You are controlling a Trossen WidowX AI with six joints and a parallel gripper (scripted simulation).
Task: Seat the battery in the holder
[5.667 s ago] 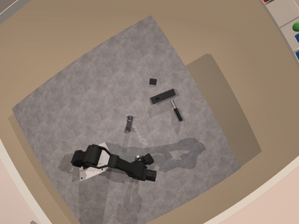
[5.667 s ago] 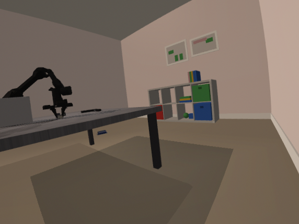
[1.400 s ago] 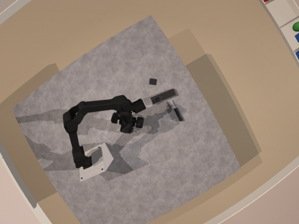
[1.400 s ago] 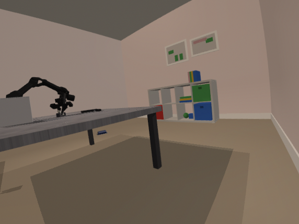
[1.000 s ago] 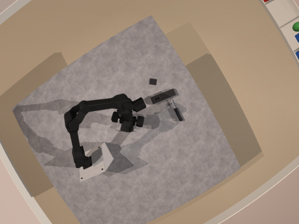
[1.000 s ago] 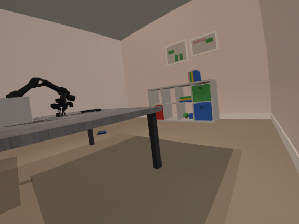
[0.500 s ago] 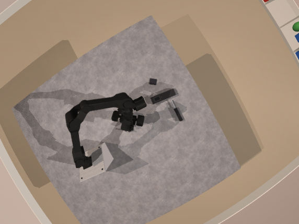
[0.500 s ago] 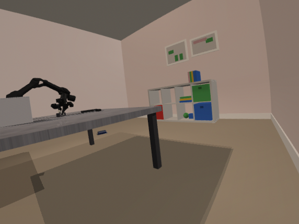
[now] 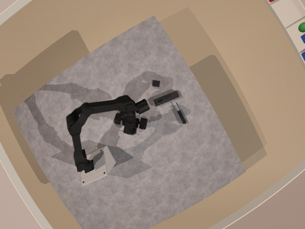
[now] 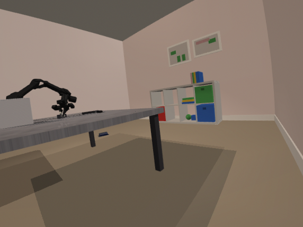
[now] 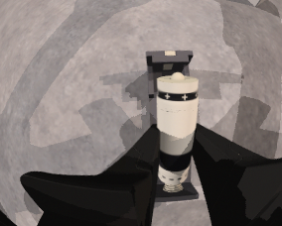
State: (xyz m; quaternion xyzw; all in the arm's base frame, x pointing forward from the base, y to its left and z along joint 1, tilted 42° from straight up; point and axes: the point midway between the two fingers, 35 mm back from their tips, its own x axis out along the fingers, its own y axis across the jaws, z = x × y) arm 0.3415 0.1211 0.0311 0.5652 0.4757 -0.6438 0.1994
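In the wrist view my gripper [image 11: 174,129] is shut on the battery [image 11: 178,114], a white cylinder with black bands, gripped near its lower half. The battery's terminal end points to the top of the view, towards the lip of the dark holder [image 11: 169,56], and looks raised, short of the lip. Its flat end is at the coil spring [image 11: 173,187] at the holder's near end, and the spring looks squeezed short. The battery lies over the holder, slightly right of its left wall. In the top view the arm hides battery and holder.
In the top view a long dark case [image 9: 167,98], a small dark block [image 9: 155,83] and a dark-handled tool [image 9: 181,116] lie on the grey table [image 9: 208,166] right of the gripper. A pale bracket [image 9: 109,161] stands by the arm's base.
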